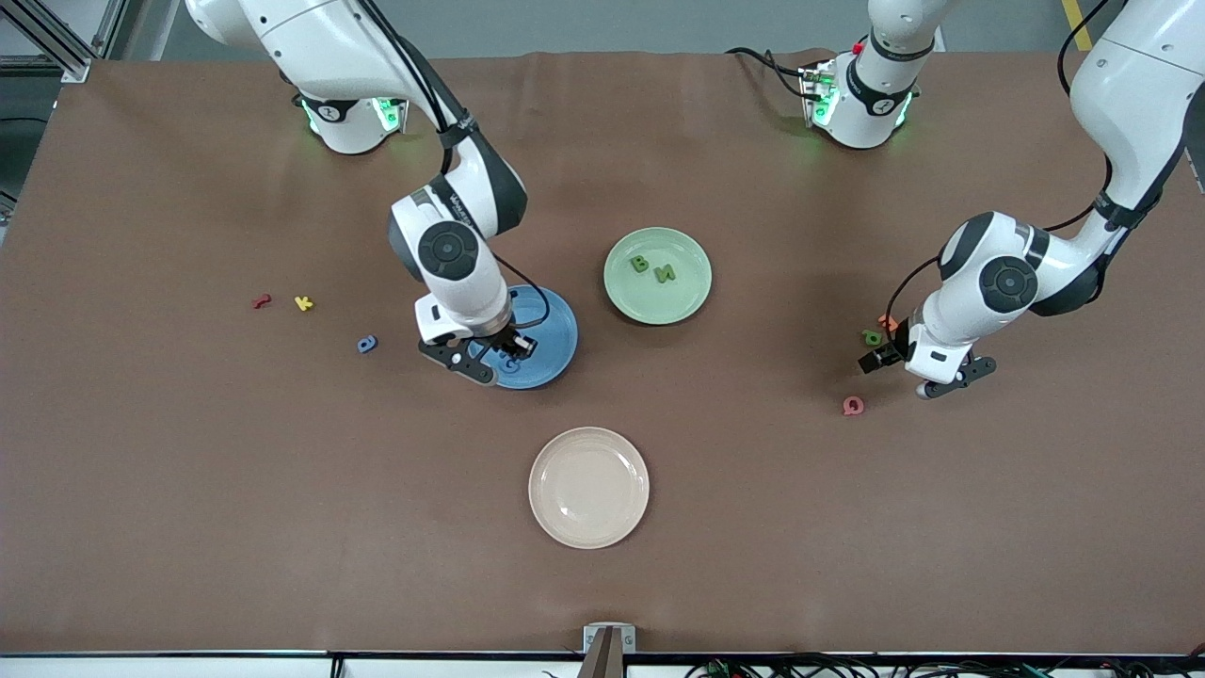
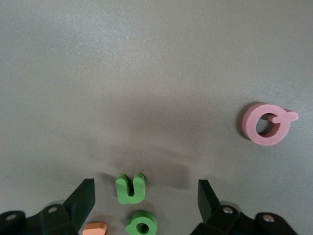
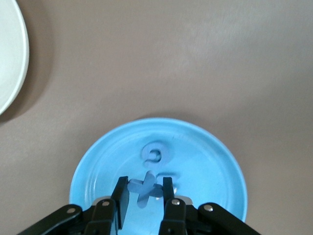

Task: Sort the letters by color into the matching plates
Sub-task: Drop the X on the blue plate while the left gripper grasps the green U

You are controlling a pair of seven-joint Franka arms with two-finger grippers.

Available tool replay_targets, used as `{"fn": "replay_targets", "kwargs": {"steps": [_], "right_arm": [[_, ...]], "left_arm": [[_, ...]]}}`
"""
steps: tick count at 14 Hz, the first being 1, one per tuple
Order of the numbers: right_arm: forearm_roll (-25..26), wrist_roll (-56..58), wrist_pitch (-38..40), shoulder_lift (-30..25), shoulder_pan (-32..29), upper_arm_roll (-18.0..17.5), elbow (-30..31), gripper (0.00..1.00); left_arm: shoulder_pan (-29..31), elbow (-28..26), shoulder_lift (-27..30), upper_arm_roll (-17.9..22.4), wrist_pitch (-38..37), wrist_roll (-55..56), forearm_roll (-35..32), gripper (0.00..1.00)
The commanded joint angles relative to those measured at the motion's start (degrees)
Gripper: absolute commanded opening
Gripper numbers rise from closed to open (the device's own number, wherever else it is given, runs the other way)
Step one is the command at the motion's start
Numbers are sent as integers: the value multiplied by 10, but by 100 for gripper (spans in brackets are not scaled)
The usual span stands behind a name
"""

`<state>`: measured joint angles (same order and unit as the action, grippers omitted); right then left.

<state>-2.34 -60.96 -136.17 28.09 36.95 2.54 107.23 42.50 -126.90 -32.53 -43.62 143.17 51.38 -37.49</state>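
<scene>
My right gripper [image 1: 499,356] hangs low over the blue plate [image 1: 551,325] and is shut on a blue X letter [image 3: 146,188]. Another blue letter [image 3: 156,154] lies flat in that plate [image 3: 210,161]. A third blue letter [image 1: 367,344] lies on the table toward the right arm's end. The pale green plate [image 1: 659,301] holds two green letters [image 1: 640,264], [image 1: 666,274]. My left gripper [image 2: 145,188] is open, low over the table. A green U [image 2: 130,188] and a round green letter [image 2: 142,224] lie between its fingers.
A beige plate [image 1: 588,487] sits nearer the front camera. An orange letter [image 2: 95,228] lies beside the green pair and a pink Q [image 1: 853,406] a little nearer the camera. A red letter [image 1: 262,301] and a yellow K [image 1: 303,303] lie toward the right arm's end.
</scene>
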Motion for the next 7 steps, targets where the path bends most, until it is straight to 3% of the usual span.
{"fn": "replay_targets", "kwargs": {"steps": [1,5,7], "right_arm": [[6,-21,-5,-2,15,7,6,100],[19,-8,2,-5,10,8,7,100],[28,28,5,-14,0,11,25,100]], "left_arm": [[7,-5,-10,5,11,13,-35,91],[7,-4,-18,6,11,33,-50,75],[7,-4,-19,6,11,33,-50,61]]}}
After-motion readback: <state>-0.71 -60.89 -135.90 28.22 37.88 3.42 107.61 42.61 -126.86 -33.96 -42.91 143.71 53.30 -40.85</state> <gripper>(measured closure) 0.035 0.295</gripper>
